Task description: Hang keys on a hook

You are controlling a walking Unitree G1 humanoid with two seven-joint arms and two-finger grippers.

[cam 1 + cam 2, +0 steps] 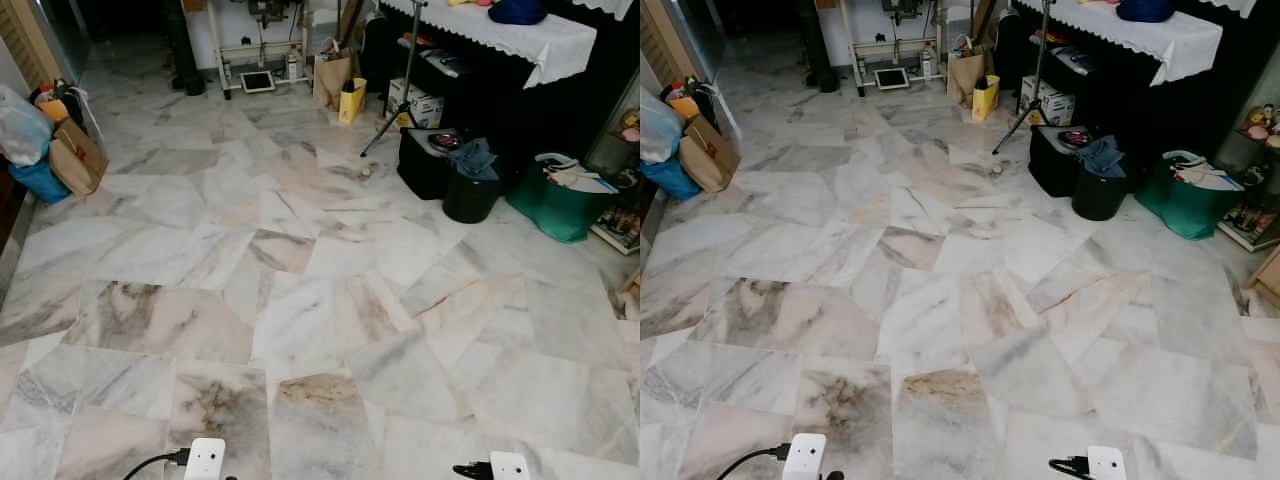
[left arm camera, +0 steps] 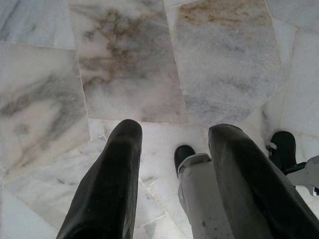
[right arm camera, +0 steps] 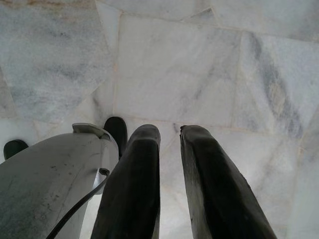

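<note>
- We stand on a wide marble floor (image 1: 300, 300) of pale, veined slabs, which runs from our feet to the far wall
- At far right a table with a white lace cloth (image 1: 510, 35) is cut off by the frame's top edge; the space beneath it is dark and hard to make out
- A green bag (image 1: 555, 205) near it holds papers or cloth; just beside it a black bin (image 1: 470, 190) has blue fabric draped over its top
- At far left a brown paper bag (image 1: 75, 155) leans among other bags, its contents hidden
- Our left gripper (image 2: 174, 149) hangs over the floor with its two black fingers (image 2: 117, 174) well apart, nothing between them
- Our right gripper (image 3: 170, 144) hangs likewise, fingers (image 3: 137, 179) close with a narrow gap, clamping nothing
- We cannot make out keys or a hook anywhere, so we cannot place them relative to either gripper
</note>
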